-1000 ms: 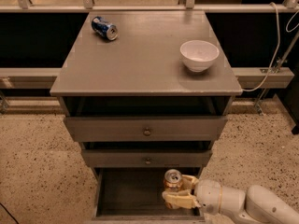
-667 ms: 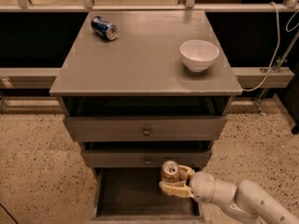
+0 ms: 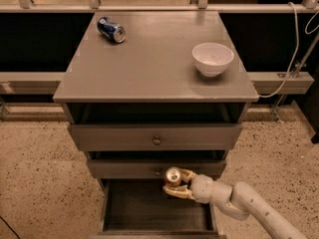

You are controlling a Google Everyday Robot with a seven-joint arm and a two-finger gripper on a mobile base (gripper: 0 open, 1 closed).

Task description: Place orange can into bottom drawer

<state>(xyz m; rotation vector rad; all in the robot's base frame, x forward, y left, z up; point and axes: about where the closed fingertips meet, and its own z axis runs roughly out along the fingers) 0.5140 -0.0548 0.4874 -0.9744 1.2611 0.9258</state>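
Observation:
The orange can (image 3: 173, 176), gold with a silver top, is held upright in my gripper (image 3: 175, 182). The yellowish fingers (image 3: 185, 174) are closed around its sides. The can hangs above the back right part of the open bottom drawer (image 3: 154, 204), just in front of the middle drawer's knob. The white arm comes in from the lower right. The bottom drawer is pulled out and its dark interior shows nothing inside.
A blue can (image 3: 111, 29) lies on its side at the back left of the grey cabinet top (image 3: 149, 63). A white bowl (image 3: 213, 59) stands at the right. The top drawer (image 3: 155, 137) is slightly pulled out. Speckled floor surrounds the cabinet.
My gripper has carried the orange can to the left and down, from the drawer's right side toward its middle back.

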